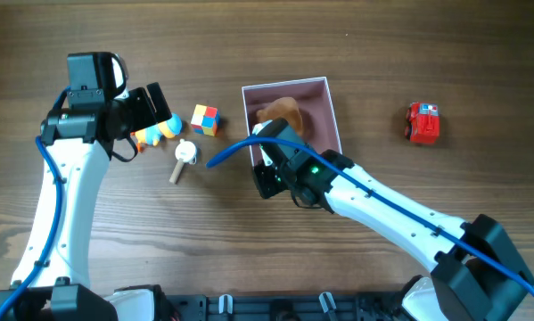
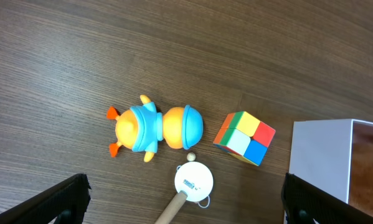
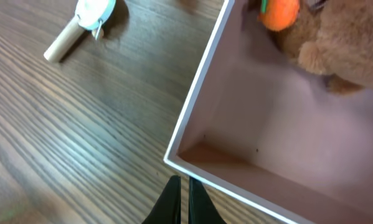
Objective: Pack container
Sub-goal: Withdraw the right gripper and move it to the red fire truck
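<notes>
Closest to the right wrist camera, the right gripper [image 3: 181, 202] has its jaws pressed almost together, holding nothing. It hangs just outside a near corner of the container [image 3: 197, 109]. Beyond that rim the pink floor is bare, and farther in a brown plush toy [image 3: 345, 37] lies against the far side.

The box sits flat near the middle of the tabletop with its open side facing up. Being square, it has no real long axis, and its walls are turned slightly off the tabletop's edges.

I judge the main risk to be that closed gripper catching the corner wall and shoving or tipping the light box.

The left gripper [image 1: 144, 120] hovers with its jaws wide over a blue-and-orange toy [image 2: 155, 127]. A wooden-handled piece [image 2: 192, 180] lies just beside the toy, and a colour cube [image 2: 244, 138] is near it. A careless descent could knock either one, or let the rounded toy slip.
</notes>
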`<move>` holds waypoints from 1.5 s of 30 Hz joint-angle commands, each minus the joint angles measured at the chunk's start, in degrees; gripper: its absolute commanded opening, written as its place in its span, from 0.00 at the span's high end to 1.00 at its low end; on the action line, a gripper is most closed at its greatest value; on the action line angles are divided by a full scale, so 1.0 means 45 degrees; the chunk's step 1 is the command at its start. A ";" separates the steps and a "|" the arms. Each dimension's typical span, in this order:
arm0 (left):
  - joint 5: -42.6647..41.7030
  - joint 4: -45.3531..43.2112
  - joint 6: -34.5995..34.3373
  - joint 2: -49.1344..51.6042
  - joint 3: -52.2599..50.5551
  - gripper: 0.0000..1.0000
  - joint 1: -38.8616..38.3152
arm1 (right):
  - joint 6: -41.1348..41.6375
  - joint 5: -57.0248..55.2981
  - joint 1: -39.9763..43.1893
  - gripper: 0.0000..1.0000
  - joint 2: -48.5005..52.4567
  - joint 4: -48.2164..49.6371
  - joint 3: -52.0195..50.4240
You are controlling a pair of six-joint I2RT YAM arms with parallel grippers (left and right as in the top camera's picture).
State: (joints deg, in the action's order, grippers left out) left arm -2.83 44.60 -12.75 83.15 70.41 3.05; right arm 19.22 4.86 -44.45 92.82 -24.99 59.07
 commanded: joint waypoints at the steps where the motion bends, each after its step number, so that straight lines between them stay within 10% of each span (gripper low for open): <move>1: 0.0121 -0.0034 0.0165 -0.0019 0.0262 0.00 -0.0058 | 0.0102 -0.0811 -0.0024 0.96 0.0330 0.0389 -0.0121; 10: 0.0121 -0.0034 0.0165 -0.0019 0.0262 0.00 -0.0058 | -0.0806 -0.1355 -0.0024 0.94 0.0267 0.0860 0.0136; 16: 0.0121 -0.0034 0.0165 -0.0019 0.0262 0.00 -0.0058 | -0.0942 -0.1875 0.0165 0.76 -0.1248 -0.0160 0.1685; 28: 0.0121 -0.0034 0.0165 -0.0019 0.0262 0.00 -0.0058 | 0.0097 -0.4221 0.6343 0.04 -0.5974 -0.4333 0.2778; 45: 0.0121 -0.0034 0.0165 -0.0019 0.0262 0.00 -0.0058 | -0.2569 -0.2302 1.1696 0.01 0.0151 -0.3653 0.2443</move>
State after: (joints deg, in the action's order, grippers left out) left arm -2.83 44.58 -12.73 83.15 70.41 3.05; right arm 12.40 -7.90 6.85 89.14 -42.46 70.72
